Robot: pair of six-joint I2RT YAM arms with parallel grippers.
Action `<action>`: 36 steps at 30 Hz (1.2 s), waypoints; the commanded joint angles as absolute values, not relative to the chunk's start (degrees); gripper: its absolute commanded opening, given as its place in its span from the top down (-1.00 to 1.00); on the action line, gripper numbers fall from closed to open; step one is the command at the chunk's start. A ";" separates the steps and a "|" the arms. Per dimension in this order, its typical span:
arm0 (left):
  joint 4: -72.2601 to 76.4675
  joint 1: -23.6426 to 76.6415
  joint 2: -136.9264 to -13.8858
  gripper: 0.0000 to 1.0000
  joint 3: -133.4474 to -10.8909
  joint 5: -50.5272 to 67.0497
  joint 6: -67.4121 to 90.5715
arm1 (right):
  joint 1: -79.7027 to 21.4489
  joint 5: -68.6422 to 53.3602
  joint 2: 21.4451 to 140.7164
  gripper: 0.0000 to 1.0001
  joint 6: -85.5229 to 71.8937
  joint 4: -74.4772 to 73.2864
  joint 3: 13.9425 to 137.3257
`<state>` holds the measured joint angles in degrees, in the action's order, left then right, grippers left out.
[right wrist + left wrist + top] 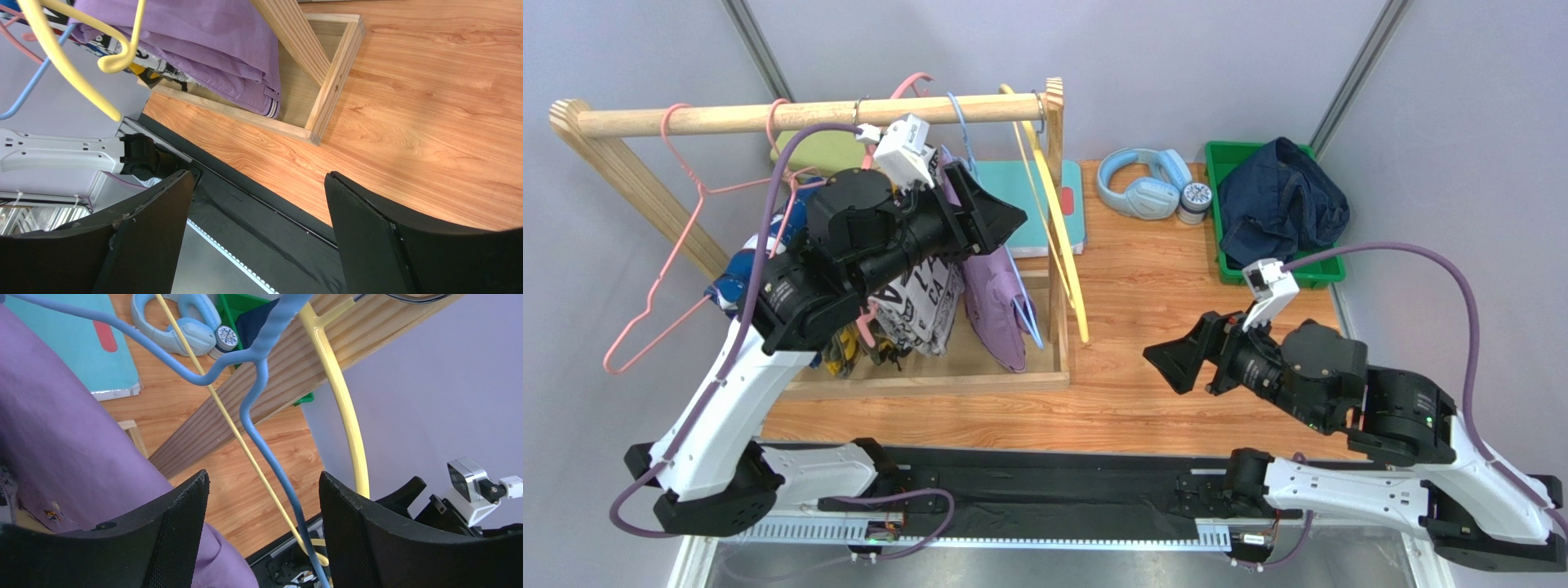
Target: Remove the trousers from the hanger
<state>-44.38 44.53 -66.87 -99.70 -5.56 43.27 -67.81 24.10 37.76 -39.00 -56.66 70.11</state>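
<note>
**Left gripper open at the blue hanger, purple trousers on the rack**

The purple trousers (995, 306) hang from the wooden rail (768, 116) of the clothes rack, draped over what looks like the blue hanger (959, 123). The folds hide the hanger's bar, so that is not certain. The trousers reach down into the rack's base frame (1057, 355), just beside a black-and-white printed garment (916, 312) on their left.

The left gripper (995, 221) is raised up against the hanging clothes, just under the rail. Its jaws stand apart and hold nothing. In the left wrist view the blue hanger's shoulder runs down through the gap between the two fingers (178, 527), with the purple cloth lying against the left one. A yellow hanger (1057, 233) hangs at the right end of the rail, close beside the blue one. A pink hanger (670, 245) dangles well apart, at the left end.

The right gripper (1179, 361) hovers low over the tabletop (1161, 282), to the right of the rack, pointing toward it. Its jaws are also spread and empty. Its wrist view shows the corner of the base frame and the trousers' hem inside it.

Behind, blue headphones (1143, 184) lie on the tabletop beside a green bin (1320, 263) that holds dark blue clothing (1284, 202).
</note>
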 commanded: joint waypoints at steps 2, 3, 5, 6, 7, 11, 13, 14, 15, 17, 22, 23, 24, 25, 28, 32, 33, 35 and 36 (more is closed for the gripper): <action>-38.77 44.65 -63.90 -0.28 -96.69 -7.38 43.42 | -68.11 24.52 35.07 -0.68 -36.48 -54.58 69.70; -38.41 44.65 -63.72 -0.20 -96.51 -7.38 43.33 | -68.12 24.70 34.89 -0.68 -36.30 -54.49 69.78; -37.44 44.56 -63.81 -0.12 -96.24 -7.30 43.50 | -68.12 24.43 35.07 -0.68 -36.12 -54.58 69.96; -37.27 44.39 -63.90 -0.04 -96.24 -7.12 43.68 | -68.20 24.09 35.16 -0.67 -36.04 -54.67 70.13; -36.83 44.04 -63.98 0.04 -96.24 -5.99 44.12 | -68.12 23.82 35.33 -0.67 -35.95 -54.49 70.22; -34.81 43.24 -63.20 0.50 -94.49 -4.49 45.79 | -68.20 23.82 35.42 -0.66 -35.77 -55.02 70.49; -34.02 42.89 -62.67 0.77 -94.39 -3.35 46.32 | -68.12 23.91 35.33 -0.66 -35.86 -55.37 70.93; -34.19 42.80 -62.67 0.88 -95.26 -3.17 46.32 | -68.20 23.99 35.25 -0.66 -35.86 -55.55 71.01; -34.45 42.63 -62.75 1.00 -95.80 -2.90 46.41 | -68.12 23.99 35.24 -0.66 -35.86 -55.55 71.10; -35.07 42.54 -62.84 1.00 -97.63 -1.94 46.41 | -68.12 23.82 35.42 -0.66 -35.60 -55.55 71.37; -36.56 42.63 -62.49 1.00 -102.20 -0.35 46.14 | -68.03 22.15 35.77 -0.65 -34.54 -55.28 71.46; -36.82 42.54 -62.23 1.00 -102.83 -0.35 46.23 | -68.11 21.71 35.86 -0.65 -34.19 -55.20 71.46; -37.44 42.54 -61.97 1.00 -103.35 -0.35 46.32 | -68.12 20.75 35.86 -0.66 -33.15 -55.02 71.46; -37.70 42.63 -61.79 1.00 -104.49 0.87 46.49 | -68.12 20.31 35.86 -0.65 -32.53 -54.76 71.54; -39.19 42.54 -61.17 1.00 -107.30 2.37 47.28 | -68.11 18.55 35.68 -0.65 -29.63 -54.14 71.89; -41.22 42.63 -60.21 1.00 -110.30 5.36 48.43 | -68.12 16.79 36.30 -0.65 -26.11 -54.31 72.68; -41.66 42.54 -59.94 1.00 -110.56 6.32 48.51 | -68.12 16.27 37.08 -0.65 -25.49 -54.58 73.47; -42.27 42.63 -58.98 1.00 -111.44 6.15 48.52 | -68.12 15.82 37.88 -0.65 -24.35 -55.37 74.35; -42.71 42.54 -58.63 1.00 -111.62 5.72 48.43 | -68.12 15.82 38.40 -0.65 -24.26 -55.63 74.70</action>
